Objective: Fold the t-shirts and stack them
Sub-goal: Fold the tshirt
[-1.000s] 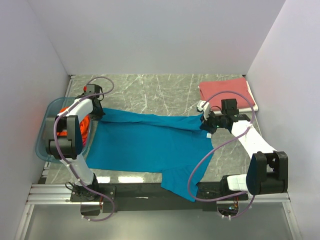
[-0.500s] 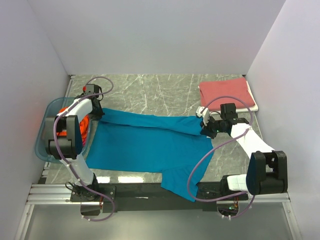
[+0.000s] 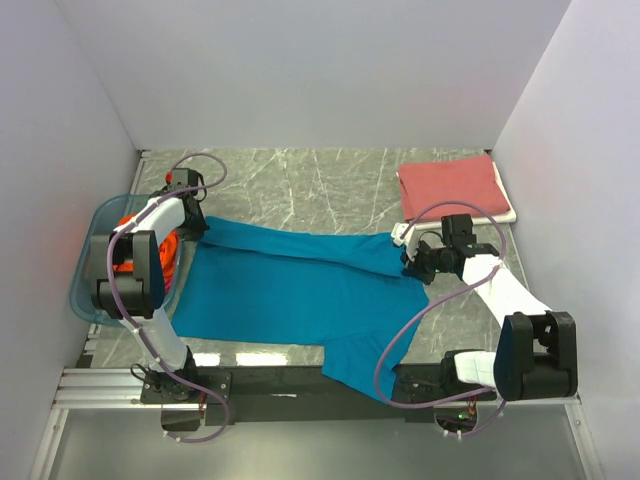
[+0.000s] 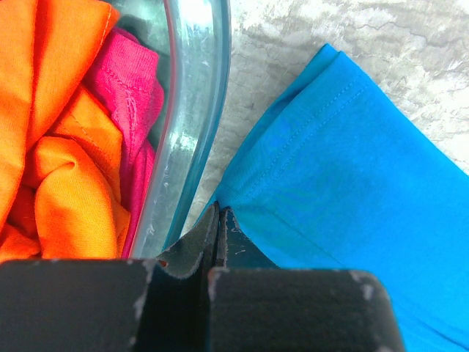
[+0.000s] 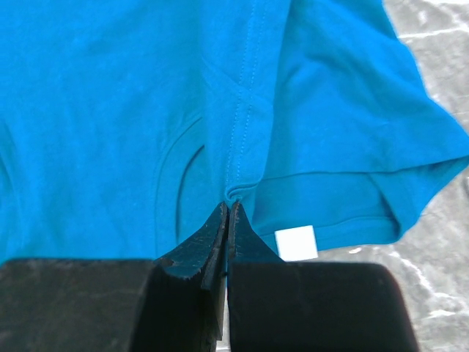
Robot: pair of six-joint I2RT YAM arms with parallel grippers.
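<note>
We see a robotics lab test cell: plain white panels [image 3: 300,70] box in a marble-patterned tabletop [image 3: 300,185], and cabled left arm [image 3: 150,270] and right arm [image 3: 500,285] stand bolted beside an aluminium rail [image 3: 100,385].

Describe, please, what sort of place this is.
Probably a robotics lab test cell: plain white walls box in a marble-patterned table, with a metal mounting rail along its near edge.

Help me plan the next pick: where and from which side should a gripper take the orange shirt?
Probably a raised fold of the orange shirt, from straight above: it lies crumpled inside the tub, whose walls block any sideways approach, and the bulging folds offer something to pinch.
</note>
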